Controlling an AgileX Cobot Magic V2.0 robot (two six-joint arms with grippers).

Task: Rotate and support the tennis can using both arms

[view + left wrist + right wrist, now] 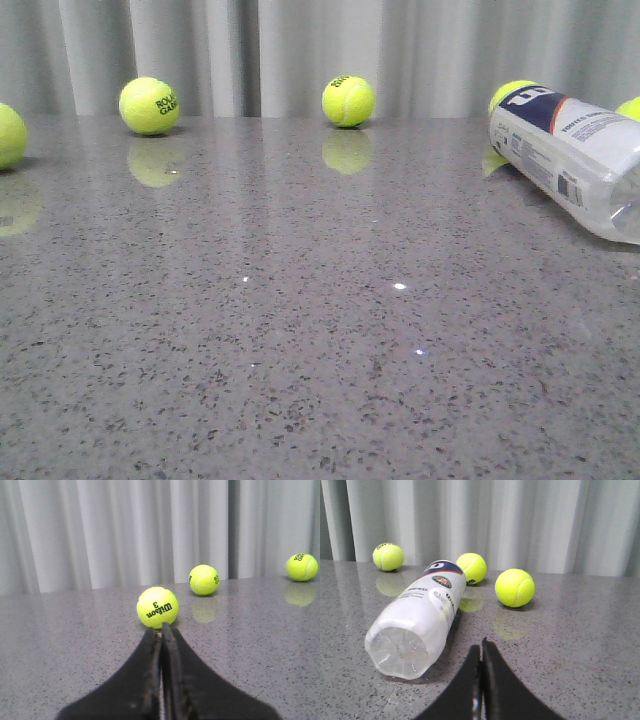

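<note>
On the table point(300, 330), the tennis can point(417, 625) lies sideways, apparently empty.

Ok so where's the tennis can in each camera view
Front view: tennis can lying at the far right edge, partly cut off.
Left wrist view: not in it.
Right wrist view: tennis can lying left of centre, clear base toward the camera.
Shared landmark: the grey pleated curtain behind the table.
</note>
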